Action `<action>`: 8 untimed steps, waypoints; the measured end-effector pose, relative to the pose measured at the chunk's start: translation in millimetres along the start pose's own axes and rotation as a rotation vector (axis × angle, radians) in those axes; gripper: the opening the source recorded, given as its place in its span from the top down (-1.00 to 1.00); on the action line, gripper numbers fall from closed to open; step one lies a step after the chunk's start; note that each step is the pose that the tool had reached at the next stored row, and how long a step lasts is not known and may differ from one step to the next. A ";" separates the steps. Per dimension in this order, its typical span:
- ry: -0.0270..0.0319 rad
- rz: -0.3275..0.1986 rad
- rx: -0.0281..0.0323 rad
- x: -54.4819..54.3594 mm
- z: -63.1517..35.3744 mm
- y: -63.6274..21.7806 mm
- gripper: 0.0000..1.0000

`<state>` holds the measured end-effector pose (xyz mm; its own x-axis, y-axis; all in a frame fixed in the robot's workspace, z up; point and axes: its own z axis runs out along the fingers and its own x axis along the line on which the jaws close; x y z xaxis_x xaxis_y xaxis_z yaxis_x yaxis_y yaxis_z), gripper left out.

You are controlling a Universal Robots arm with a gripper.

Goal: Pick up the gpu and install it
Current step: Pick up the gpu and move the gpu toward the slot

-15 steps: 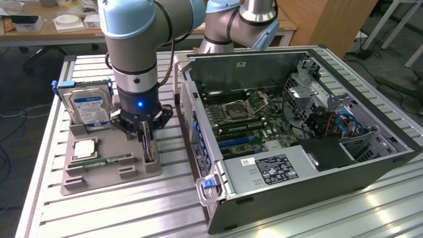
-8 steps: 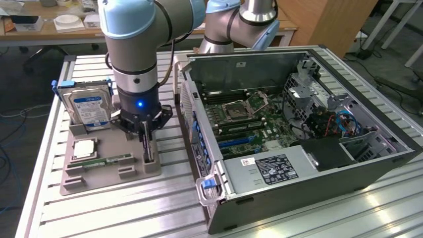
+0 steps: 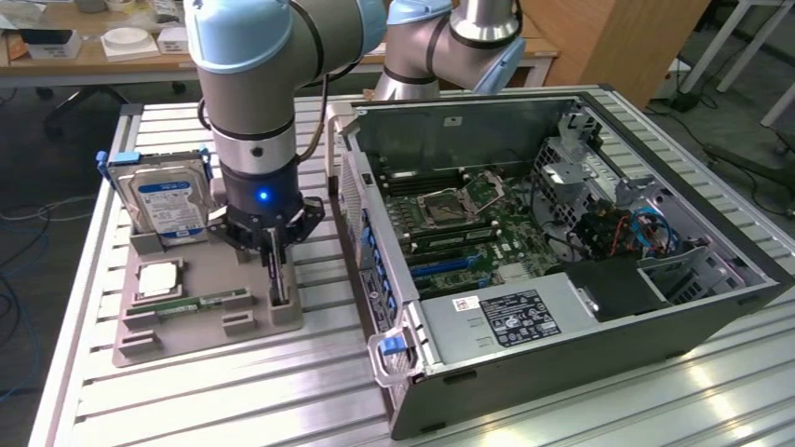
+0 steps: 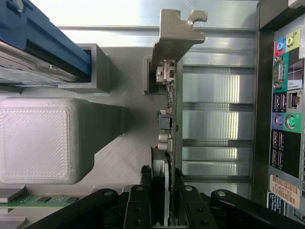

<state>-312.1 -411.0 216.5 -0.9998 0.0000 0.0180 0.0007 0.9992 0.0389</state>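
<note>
The gpu stands on its edge in a slot of the grey parts tray, to the exterior view's left of the open computer case. My gripper has come straight down over it. In the wrist view the gpu shows edge-on, with its silver bracket at the far end. My gripper straddles the card's near end, and its black fingers press against both faces. The card still sits in the tray slot.
On the tray are also a silver hard drive with a blue label, a CPU and a RAM stick. The case lies on its side with the motherboard exposed. Its rear port panel is close beside the gpu.
</note>
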 end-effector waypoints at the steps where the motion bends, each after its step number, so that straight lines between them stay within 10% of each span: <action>1: -0.0001 0.000 0.0000 0.0 0.0 0.0 0.46; 8: -0.0003 0.000 -0.0018 0.1 -1.5 0.1 0.46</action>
<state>-312.2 -410.9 218.0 -0.9998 0.0002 0.0177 0.0009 0.9992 0.0406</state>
